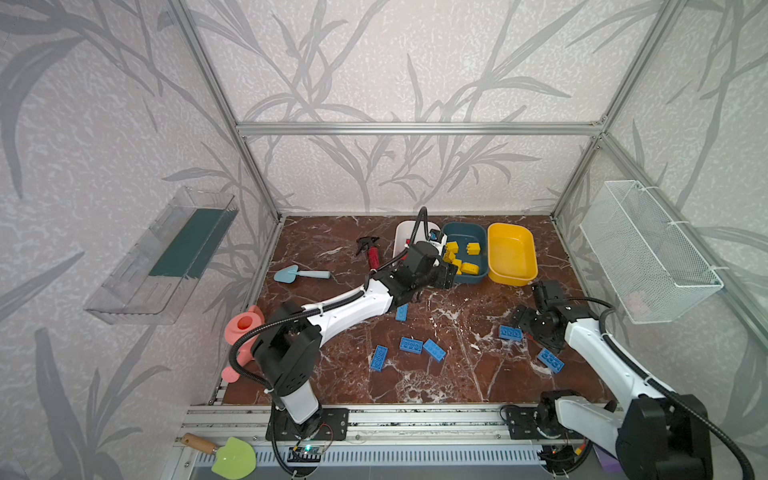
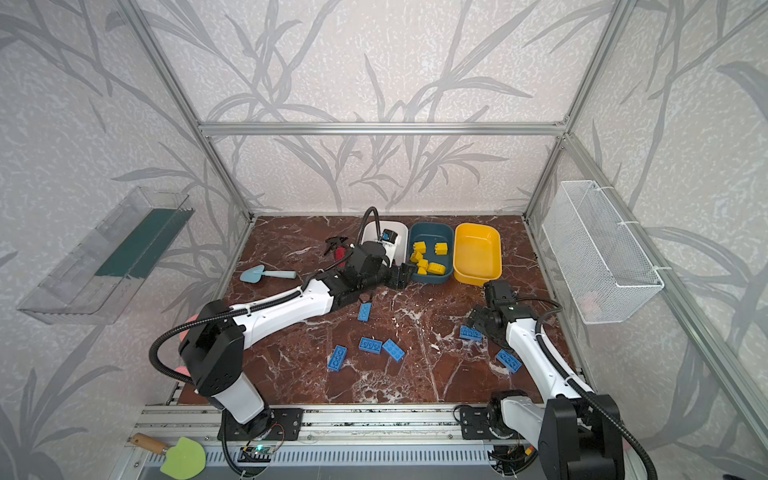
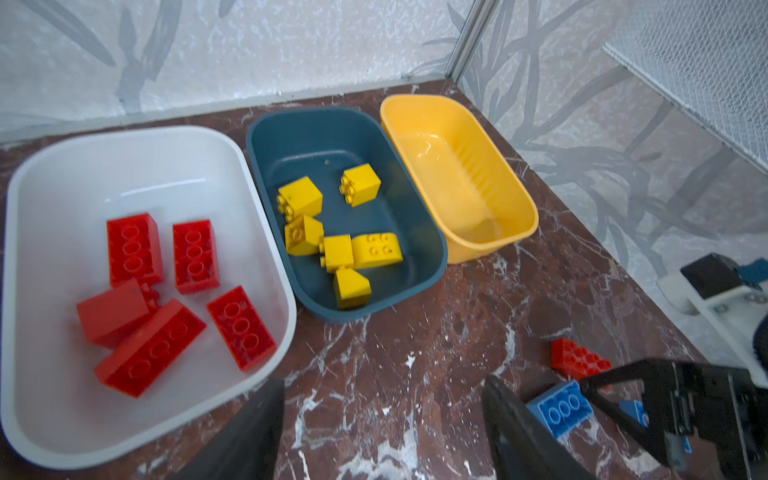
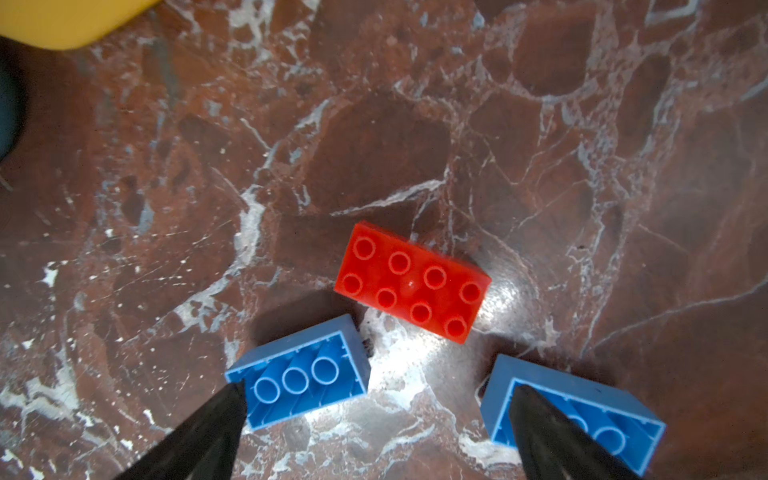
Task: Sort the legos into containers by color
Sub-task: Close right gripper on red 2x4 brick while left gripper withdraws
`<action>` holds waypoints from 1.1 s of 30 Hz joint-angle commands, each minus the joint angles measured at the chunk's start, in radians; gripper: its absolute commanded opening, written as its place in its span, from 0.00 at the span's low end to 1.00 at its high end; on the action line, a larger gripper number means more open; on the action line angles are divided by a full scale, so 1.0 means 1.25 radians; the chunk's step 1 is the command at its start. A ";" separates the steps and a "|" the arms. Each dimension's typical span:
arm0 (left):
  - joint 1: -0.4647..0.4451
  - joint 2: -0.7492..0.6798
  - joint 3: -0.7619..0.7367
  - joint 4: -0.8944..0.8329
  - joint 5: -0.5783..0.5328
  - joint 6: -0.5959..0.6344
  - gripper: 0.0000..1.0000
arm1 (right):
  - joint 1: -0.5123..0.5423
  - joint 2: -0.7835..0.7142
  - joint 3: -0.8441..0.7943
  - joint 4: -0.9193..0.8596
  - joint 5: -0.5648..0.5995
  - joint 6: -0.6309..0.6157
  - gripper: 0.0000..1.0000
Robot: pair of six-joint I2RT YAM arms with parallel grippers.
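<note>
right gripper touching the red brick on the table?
Apart. The right wrist view shows the red brick lying ahead of the open right gripper, with a clear gap to either jaw.

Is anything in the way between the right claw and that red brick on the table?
Nothing covers the red brick, but the right wrist view shows a blue brick and a second blue brick nearer the open right gripper, one at each side. They might get bumped first as it closes in.

We see glossy moulded plastic on the legos (image 4: 411, 282), smooth shiny plastic containers (image 3: 124, 174), and a polished marble-patterned worktop (image 4: 374, 137)
</note>
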 commanded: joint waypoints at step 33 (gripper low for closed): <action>-0.064 -0.057 -0.123 0.070 -0.041 0.034 0.75 | -0.074 0.244 0.096 0.042 -0.025 -0.003 0.81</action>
